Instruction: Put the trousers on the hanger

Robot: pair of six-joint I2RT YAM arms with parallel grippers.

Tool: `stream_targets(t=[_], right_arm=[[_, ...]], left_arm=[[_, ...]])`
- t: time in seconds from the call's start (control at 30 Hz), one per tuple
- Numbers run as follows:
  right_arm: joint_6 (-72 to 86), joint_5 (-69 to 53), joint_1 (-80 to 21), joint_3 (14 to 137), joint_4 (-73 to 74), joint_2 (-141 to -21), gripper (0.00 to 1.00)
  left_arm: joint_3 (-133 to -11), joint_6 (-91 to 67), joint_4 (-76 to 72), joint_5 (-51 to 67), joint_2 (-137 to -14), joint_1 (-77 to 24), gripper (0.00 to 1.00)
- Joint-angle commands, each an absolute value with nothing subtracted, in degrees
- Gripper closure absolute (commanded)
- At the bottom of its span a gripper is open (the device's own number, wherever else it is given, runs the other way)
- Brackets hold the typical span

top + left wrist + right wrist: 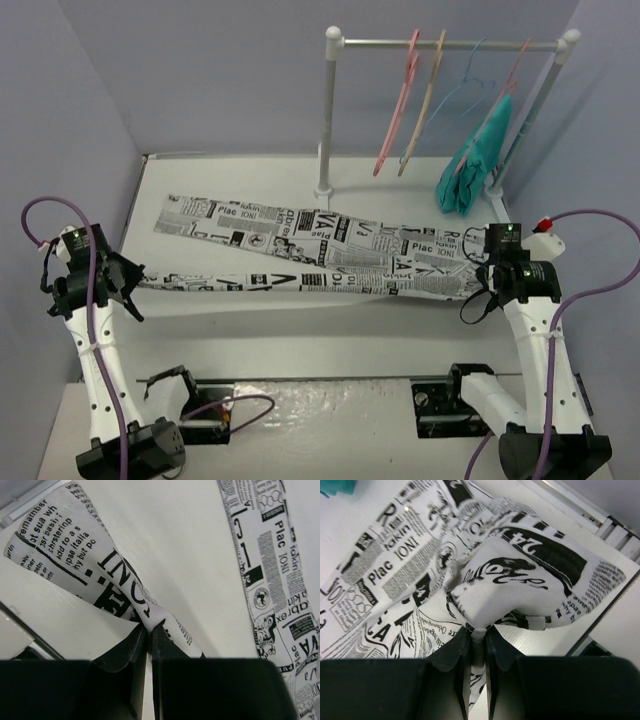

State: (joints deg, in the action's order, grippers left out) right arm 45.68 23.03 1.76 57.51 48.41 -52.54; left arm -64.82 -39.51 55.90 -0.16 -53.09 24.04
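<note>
Trousers (330,255): one pair, pinched at both ends, across the middle of the frame.

Spread left to right on the white table (300,340), newsprint pattern up; upper leg flat toward the upper left, lower leg pulled straight toward the left edge. Clamped at that leg's end by the left gripper (135,283), jaws closed tight on a fold of cloth in the left wrist view (149,630). Clamped at the right end by the right gripper (478,288), jaws closed on bunched fabric (479,630). Two grippers, both gripping. One rack (450,44) at upper right, carrying four hangers: pink hanger (395,110), bare; tan hanger (425,100), bare; blue wire hanger (465,85), bare; thin reddish hanger (517,62), holding the one teal garment (475,160).
</note>
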Motion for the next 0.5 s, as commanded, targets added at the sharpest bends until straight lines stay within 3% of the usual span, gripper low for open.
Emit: stream_targets(t=[0.0, 0.17, 0.47], right_arm=[[45.12, 41.76, 0.55, 61.68, 53.18, -49.23, 1.0], [44.29, 41.36, -1.76, 62.53, 54.55, -47.75, 1.0], [41.05, 38.85, -2.02, 60.91, 49.31, -53.34, 1.0]], left_arm=[[-68.87, -37.84, 56.6, -18.26, -49.95, 23.51, 1.0], [-69.52, -36.12, 59.11, -24.97, -47.46, 20.85, 1.0], [-72.94, -31.91, 48.18, -17.94, -58.42, 20.04, 1.0]])
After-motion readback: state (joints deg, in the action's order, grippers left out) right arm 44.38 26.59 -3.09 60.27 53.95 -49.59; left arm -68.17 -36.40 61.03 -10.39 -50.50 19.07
